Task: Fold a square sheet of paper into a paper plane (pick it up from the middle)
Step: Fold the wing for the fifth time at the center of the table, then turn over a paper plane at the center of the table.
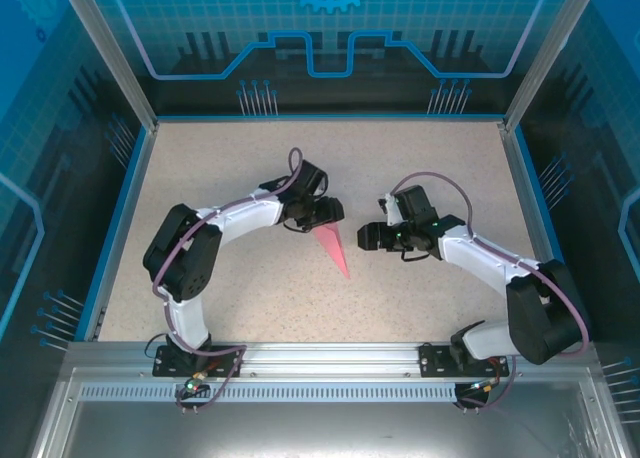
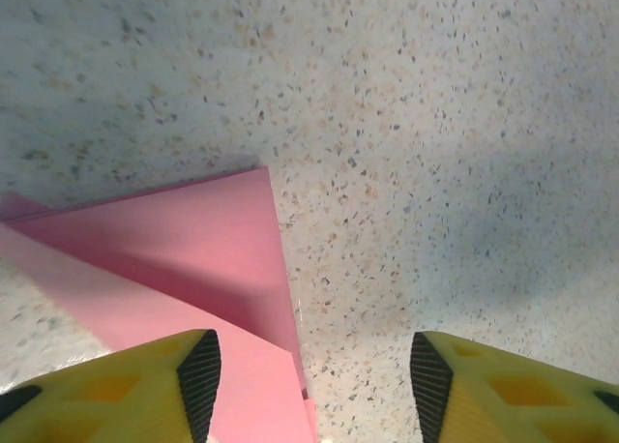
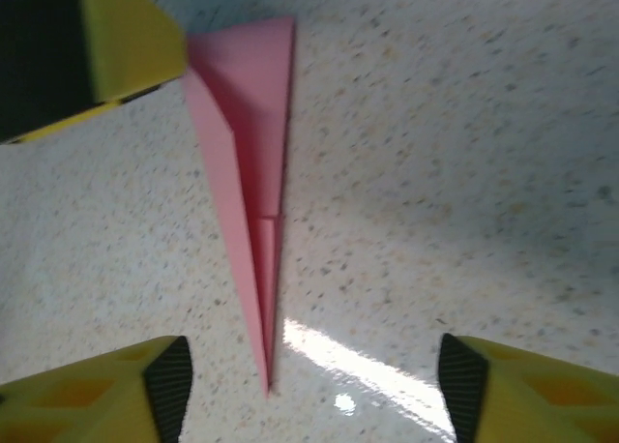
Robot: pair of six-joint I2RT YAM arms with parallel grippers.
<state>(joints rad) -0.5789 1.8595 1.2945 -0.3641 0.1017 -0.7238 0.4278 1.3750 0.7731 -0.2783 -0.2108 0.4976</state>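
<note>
Left gripper (image 2: 311,370), jaws spread with nothing clasped, is seen just above the wide tail of the paper plane (image 2: 184,259). Right gripper (image 3: 309,385), likewise spread and empty, is poised near the pointed nose. The plane is laid flat on the speckled table (image 1: 250,298), between both grippers.

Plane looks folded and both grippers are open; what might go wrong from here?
1. One finger of the left gripper overlaps the wide end of the paper plane; lifting away may snag or drag the light paper.
2. The plane's tip lies clear of the open fingers of the right gripper; a sideways approach might knock it askew.
3. Layers beside the centre crease look loose, so folds may spring open.
</note>
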